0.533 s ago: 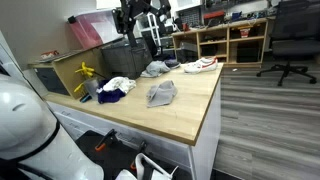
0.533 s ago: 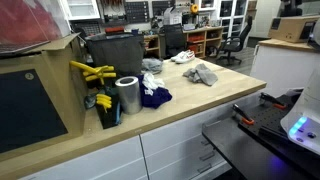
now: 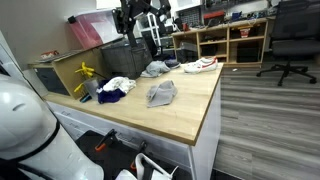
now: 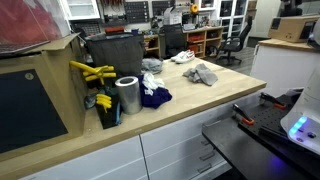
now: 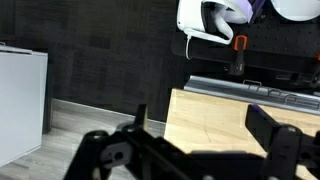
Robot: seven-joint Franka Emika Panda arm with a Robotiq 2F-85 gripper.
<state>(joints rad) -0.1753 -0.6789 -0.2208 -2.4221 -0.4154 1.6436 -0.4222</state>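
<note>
**Open hand high above a bare table corner**

The hand (image 5: 198,128) hangs empty with its jaws spread wide, raised above the near right corner of the wooden surface (image 3: 190,115). Beneath it is bare wood; by the far edge, lies a crumpled bluish-grey cloth (image 3: 155,69). A grey cloth (image 3: 161,93) sits well apart, toward the middle. The bluish-grey cloth looks light, limp and unbreakable. It would likely sag and trail when lifted, so a pinch on a raised fold at its top seems best. No brand, label or writing is legible.

One metal can (image 4: 127,95), one dark bin (image 4: 115,50), one purple cloth (image 4: 155,97), one wooden table (image 3: 170,115)
</note>
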